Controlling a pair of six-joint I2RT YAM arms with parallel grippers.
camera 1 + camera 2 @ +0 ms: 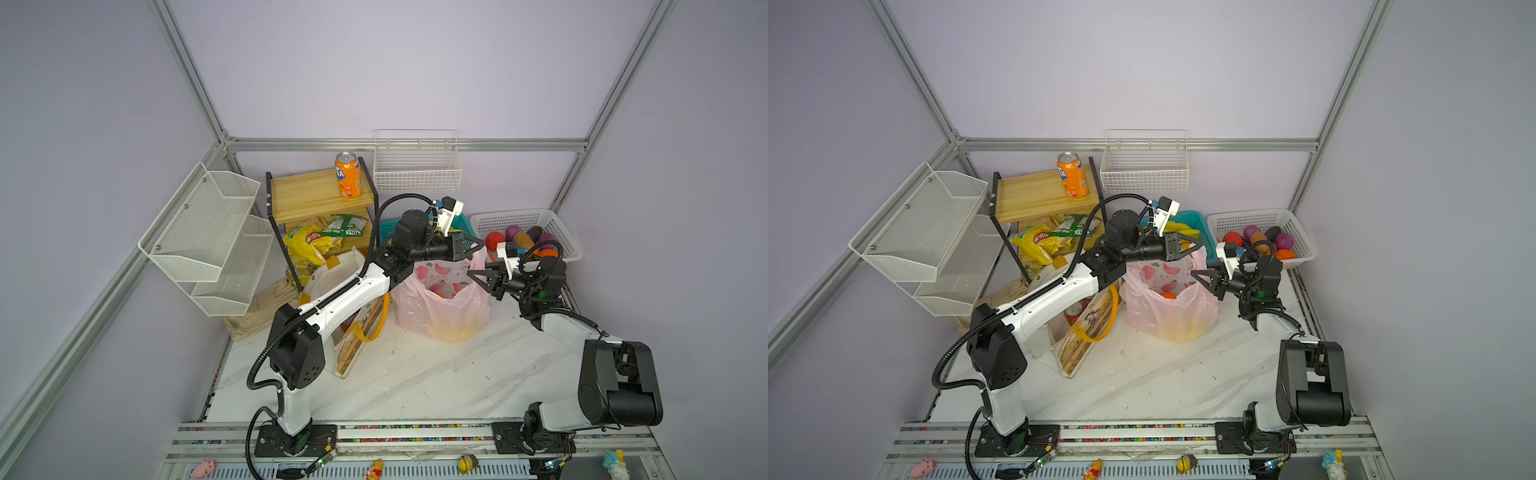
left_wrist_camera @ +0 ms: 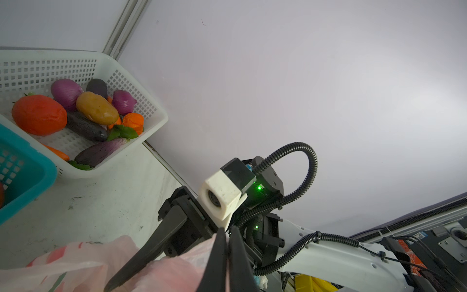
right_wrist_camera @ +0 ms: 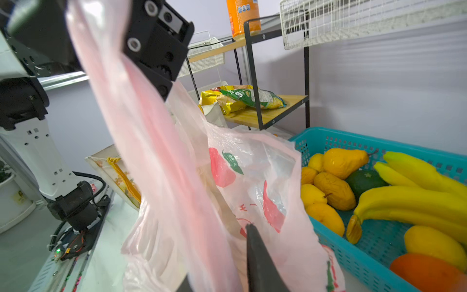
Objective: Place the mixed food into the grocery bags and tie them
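Left gripper — jaws pressed together — pinches and right gripper is closing on the rim of the pink bag (image 1: 444,309), fruit (image 1: 453,329) showing through its film.

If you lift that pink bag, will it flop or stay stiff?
Probably floppy: the pink bag is thin, crinkled, and stretches limp where the left claw pinches it. Its bottom likely sags, weighted by the fruit inside.
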